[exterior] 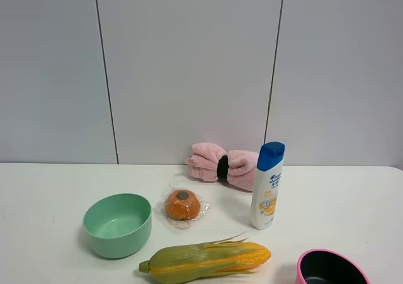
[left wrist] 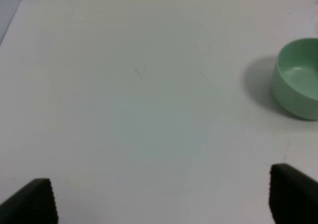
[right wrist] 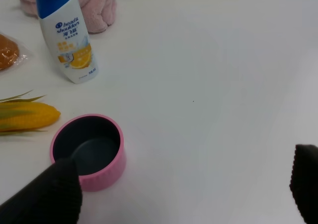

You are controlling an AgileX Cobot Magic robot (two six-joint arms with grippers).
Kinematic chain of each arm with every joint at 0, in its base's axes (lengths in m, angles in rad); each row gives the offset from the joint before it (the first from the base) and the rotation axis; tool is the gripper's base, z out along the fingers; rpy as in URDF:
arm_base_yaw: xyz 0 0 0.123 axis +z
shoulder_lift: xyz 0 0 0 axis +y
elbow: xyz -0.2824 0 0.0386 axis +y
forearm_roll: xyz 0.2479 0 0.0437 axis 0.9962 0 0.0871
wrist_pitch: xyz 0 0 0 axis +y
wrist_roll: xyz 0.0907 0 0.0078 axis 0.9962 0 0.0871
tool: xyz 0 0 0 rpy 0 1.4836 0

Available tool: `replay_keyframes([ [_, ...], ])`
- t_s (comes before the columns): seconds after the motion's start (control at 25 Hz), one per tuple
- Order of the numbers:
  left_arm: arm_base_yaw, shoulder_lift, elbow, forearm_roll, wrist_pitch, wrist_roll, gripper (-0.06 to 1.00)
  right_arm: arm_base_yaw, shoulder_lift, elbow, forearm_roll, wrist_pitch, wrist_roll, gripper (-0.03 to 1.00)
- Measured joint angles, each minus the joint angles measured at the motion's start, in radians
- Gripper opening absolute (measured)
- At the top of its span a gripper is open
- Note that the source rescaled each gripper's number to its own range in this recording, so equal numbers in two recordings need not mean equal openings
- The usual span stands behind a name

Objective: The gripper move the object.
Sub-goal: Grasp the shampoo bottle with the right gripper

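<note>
Shampoo bottle (exterior: 267,186) stands upright on the white table (exterior: 340,196), right of centre from the high camera, blue cap up. Pink cloth (exterior: 220,164) sits just behind it; whether they touch, cannot tell. Corn cob (exterior: 208,261) and pink pot (exterior: 330,268) lie nearer the front edge, wrapped orange item (exterior: 182,205) off to the bottle's left, green bowl (exterior: 117,224) well apart on the far left

No arm shows in the high view. Judged stage: approach not begun, bottle untouched

Doing it well, my reading:
- right arm is the nearer one; its wrist view has the bottle ahead, beyond the pot
- pass over or around the pot's rim, keep clear of the corn tip
- bottle is tall and slim, likely to tip; take it across the narrow body around mid-height, below the cap
- close squarely so it does not twist, lift straight before carrying

Jaws:
- right gripper (right wrist: 179,194): fingers spread wide at the two sides of its view, bare table between them, nothing held or touched
- left gripper (left wrist: 161,199): likewise spread wide over bare table, bowl off to one side, grasping nothing
</note>
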Motion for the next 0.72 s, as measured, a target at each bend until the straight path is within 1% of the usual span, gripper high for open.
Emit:
replay_keyframes([
  [0.04,0.0,0.0,0.0,0.0,0.0,0.0,1.0,0.0,0.0,0.0,0.0,0.0,0.0,0.75],
  [0.72,0.0,0.0,0.0,0.0,0.0,0.0,1.0,0.0,0.0,0.0,0.0,0.0,0.0,0.75],
])
